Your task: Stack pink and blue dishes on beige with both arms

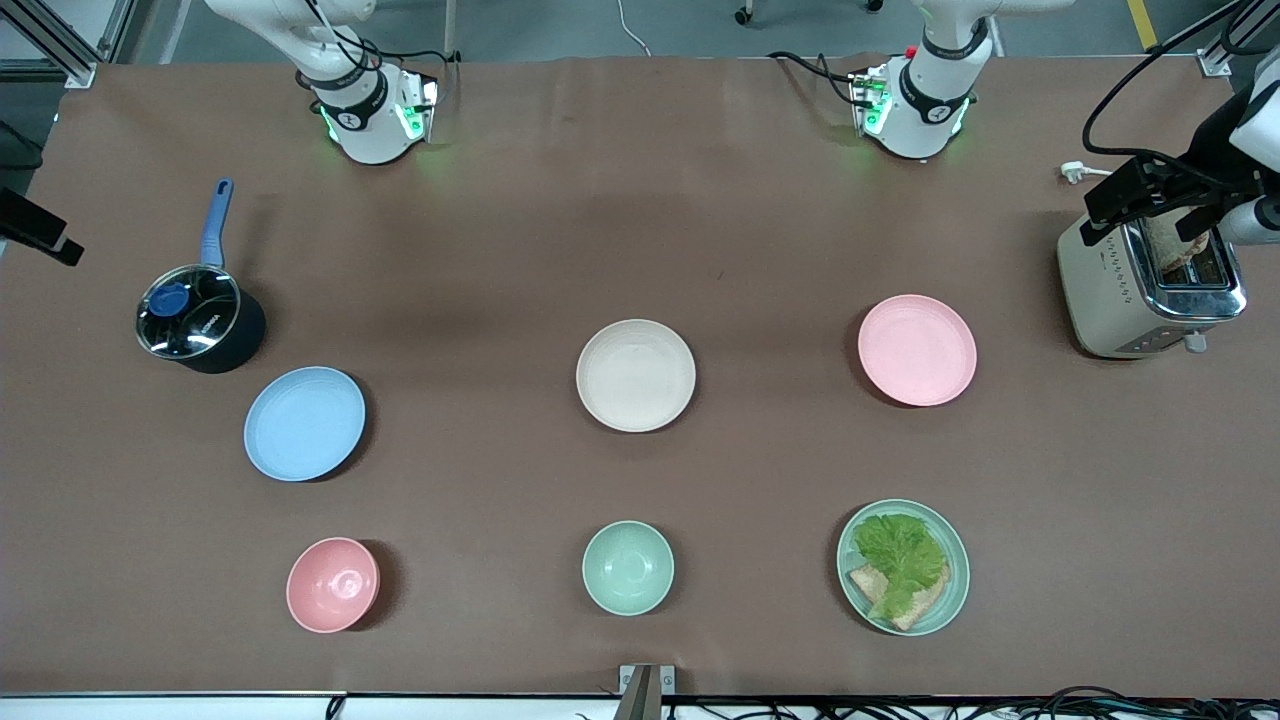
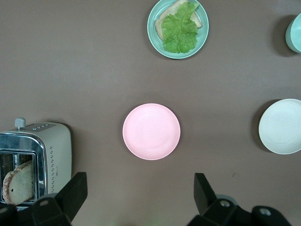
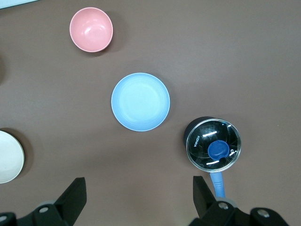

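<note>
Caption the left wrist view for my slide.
Open left gripper hovers over the table near the pink plate, toaster beside it.

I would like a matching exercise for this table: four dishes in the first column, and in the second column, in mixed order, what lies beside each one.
Column one:
1. pink plate
2. blue plate
3. beige plate
4. mint-green plate

Column two:
A. holds lettuce and bread
B. beside the lidded saucepan
C. beside the toaster
D. mid-table, with the mint-green bowl nearer the front camera

Pairs: 1-C, 2-B, 3-D, 4-A
</note>
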